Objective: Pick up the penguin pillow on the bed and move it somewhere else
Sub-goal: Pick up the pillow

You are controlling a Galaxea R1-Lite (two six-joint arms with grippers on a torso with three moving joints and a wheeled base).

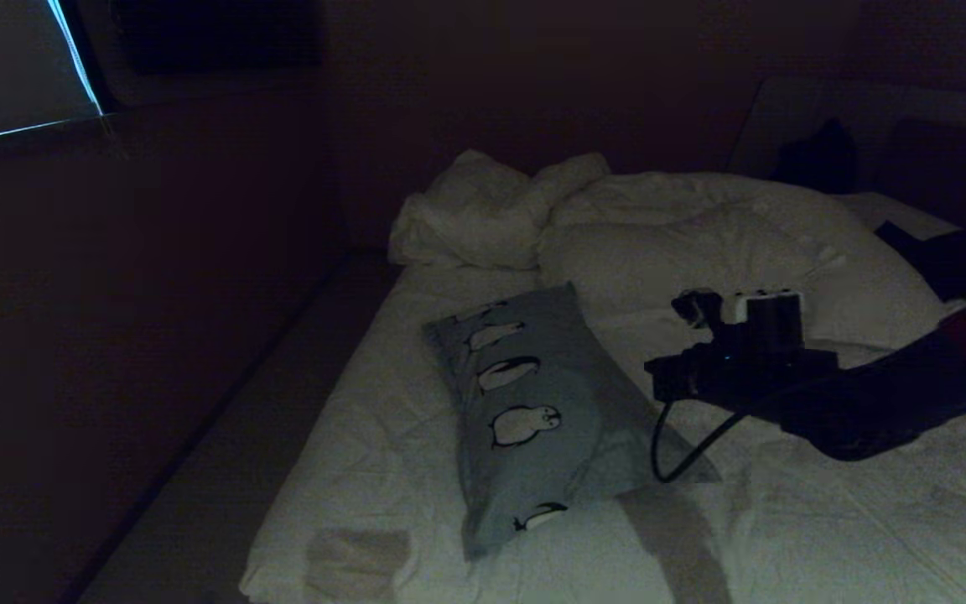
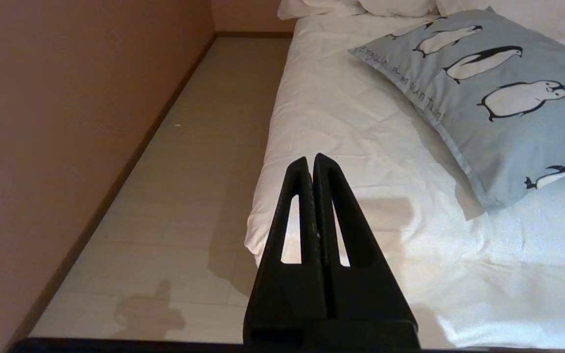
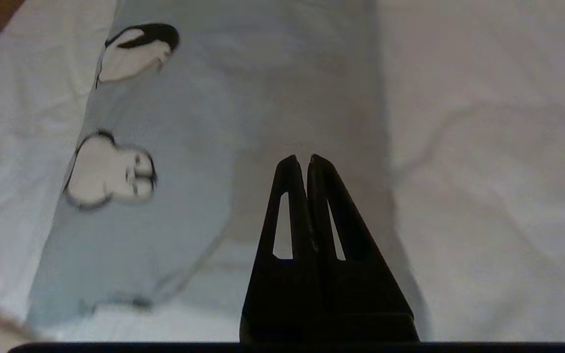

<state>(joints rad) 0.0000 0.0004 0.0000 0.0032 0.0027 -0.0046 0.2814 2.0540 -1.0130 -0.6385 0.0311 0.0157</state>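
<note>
The penguin pillow [image 1: 533, 411] lies lengthwise on the bed [image 1: 827, 512], light blue-grey with a row of black-and-white penguins. In the left wrist view the penguin pillow [image 2: 498, 127] also shows dark script along its edge. My right arm [image 1: 785, 377] reaches in from the right and hangs just above the pillow's right side. In its wrist view the right gripper [image 3: 307, 158] is shut and empty, over the penguin pillow [image 3: 243, 88] near its edge with the white sheet [image 3: 483, 171]. My left gripper [image 2: 310, 159] is shut and empty, low by the bed's near left corner [image 2: 282, 230].
A rumpled white duvet [image 1: 701, 243] and a white pillow [image 1: 483, 210] are heaped at the far end. A strip of pale floor [image 2: 189, 171] runs between the bed and the wall [image 2: 66, 122]. Dark items [image 1: 944, 252] lie at the bed's far right.
</note>
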